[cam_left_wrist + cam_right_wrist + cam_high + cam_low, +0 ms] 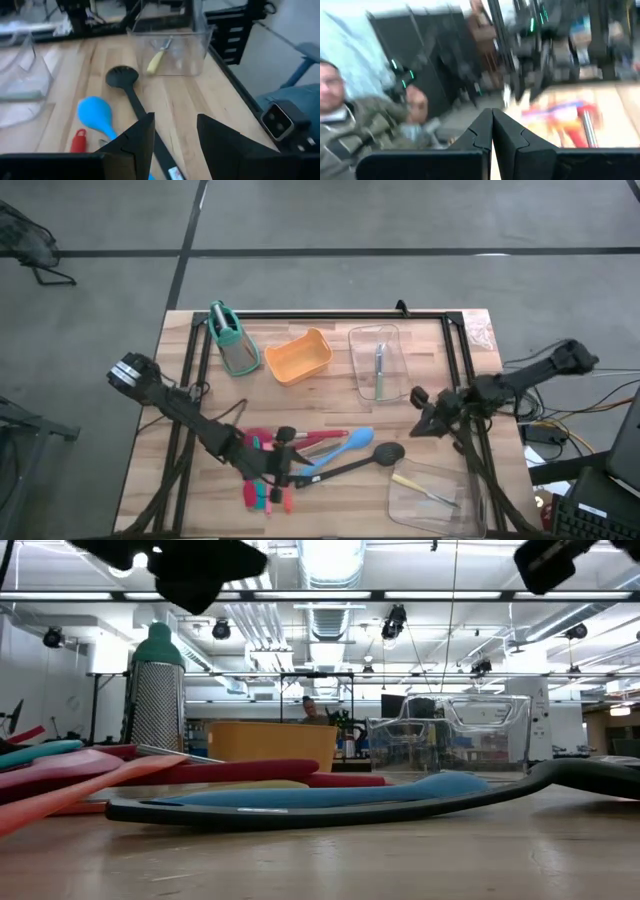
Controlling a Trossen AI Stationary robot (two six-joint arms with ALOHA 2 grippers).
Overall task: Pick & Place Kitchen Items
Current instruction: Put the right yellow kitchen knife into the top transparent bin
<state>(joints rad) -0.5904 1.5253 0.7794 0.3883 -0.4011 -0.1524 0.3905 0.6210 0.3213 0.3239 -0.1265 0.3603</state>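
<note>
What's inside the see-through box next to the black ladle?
The clear tray holds one small yellow-handled utensil, lying loose. Its metal end is blurred behind the plastic wall, so its type can't be told.

The left gripper (283, 470) covers part of the black ladle's (362, 461) handle. Beyond the right wrist, table and utensils smear (colours only); the seated person (350, 125) is cut off.

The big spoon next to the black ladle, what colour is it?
Light blue. The spoon shows best in the left wrist view, beside the black ladle.
</note>
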